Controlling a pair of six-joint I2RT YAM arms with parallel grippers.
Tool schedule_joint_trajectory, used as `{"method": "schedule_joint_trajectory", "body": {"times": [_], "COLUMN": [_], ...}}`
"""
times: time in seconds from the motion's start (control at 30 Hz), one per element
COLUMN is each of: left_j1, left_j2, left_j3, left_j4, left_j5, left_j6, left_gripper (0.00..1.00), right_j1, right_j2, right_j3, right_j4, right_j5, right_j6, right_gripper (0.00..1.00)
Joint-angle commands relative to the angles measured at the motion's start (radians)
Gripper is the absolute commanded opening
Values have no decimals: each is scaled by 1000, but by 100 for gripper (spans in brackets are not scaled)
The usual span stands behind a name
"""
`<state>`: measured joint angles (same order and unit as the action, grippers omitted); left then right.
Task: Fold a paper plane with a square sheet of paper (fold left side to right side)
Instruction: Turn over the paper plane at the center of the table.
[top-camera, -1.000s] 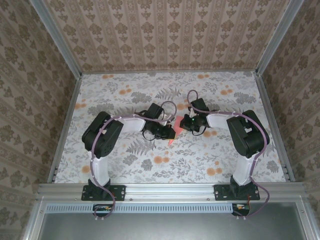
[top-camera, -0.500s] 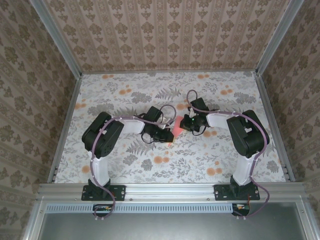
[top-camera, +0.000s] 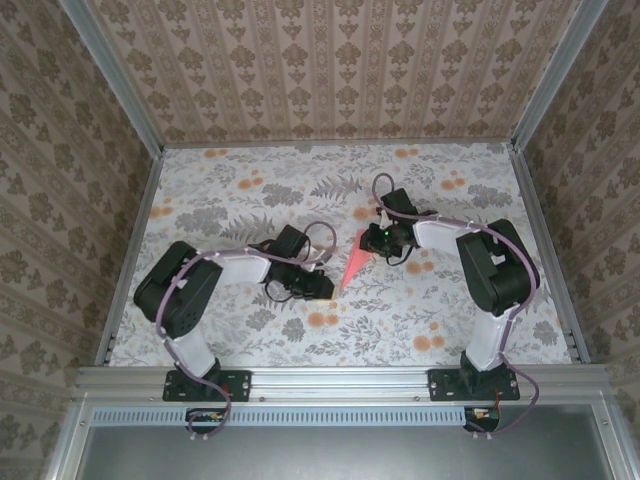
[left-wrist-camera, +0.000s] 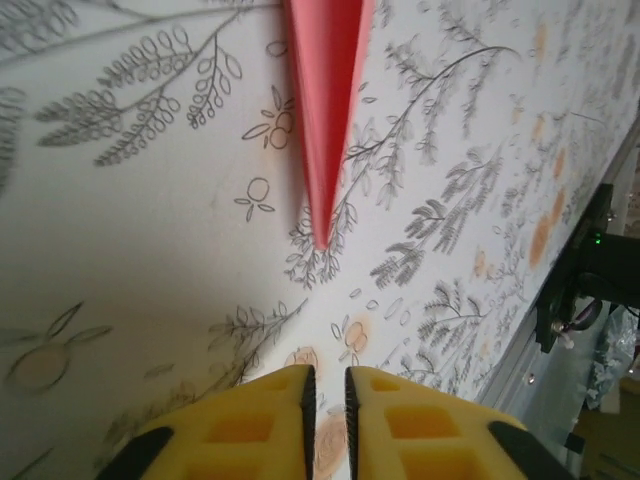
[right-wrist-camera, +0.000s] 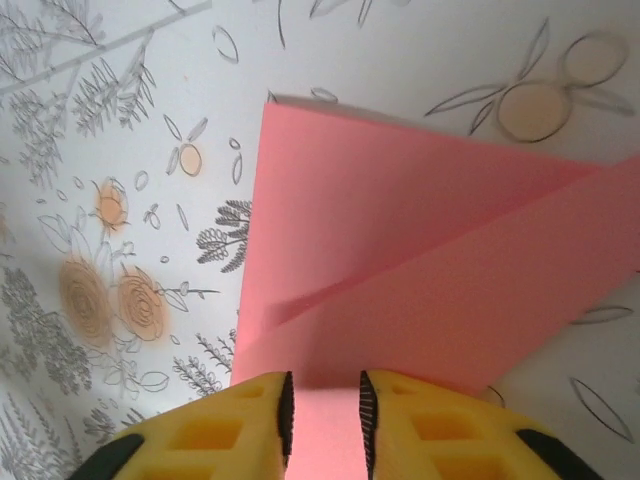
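On the floral tablecloth (top-camera: 230, 200), boxed in by damask wallpaper (top-camera: 340, 70), the paper plane (top-camera: 352, 268) lies mid-table between both arms. Right gripper (top-camera: 374, 240): jaws slightly parted, plane's rear edge between them. Left gripper (top-camera: 322, 287): barely cracked, empty, near the nose, not touching.

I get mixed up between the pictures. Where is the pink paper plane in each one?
Top view: the paper plane lies near the middle of the picture, slanted.
Left wrist view: the paper plane is at the top centre, tip pointing down.
Right wrist view: the paper plane is large, across the middle.
Shared landmark: the flowered tablecloth under it.
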<state>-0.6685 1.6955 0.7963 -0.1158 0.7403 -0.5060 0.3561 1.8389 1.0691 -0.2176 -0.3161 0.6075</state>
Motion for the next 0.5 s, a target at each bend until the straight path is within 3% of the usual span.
{"method": "schedule_joint_trajectory", "body": {"times": [0.0, 0.13, 0.3, 0.47], "left_j1": [45, 85, 115, 129], "left_j2": [-112, -226, -337, -379], "left_j3": [-24, -50, -85, -96], "left_j4": [48, 82, 127, 128], "left_j5": [-34, -166, -339, -391], "left_j6": [-12, -24, -51, -54], "left_gripper": [24, 29, 50, 54], "right_j1": [-3, 16, 92, 158], "right_j2": [-121, -212, -250, -179], "right_j3": [23, -6, -44, -13], "right_j4": [-85, -161, -207, -196], "right_j5": [118, 219, 295, 312], "right_j6": [-47, -33, 64, 127], "right_gripper": [37, 49, 64, 72]}}
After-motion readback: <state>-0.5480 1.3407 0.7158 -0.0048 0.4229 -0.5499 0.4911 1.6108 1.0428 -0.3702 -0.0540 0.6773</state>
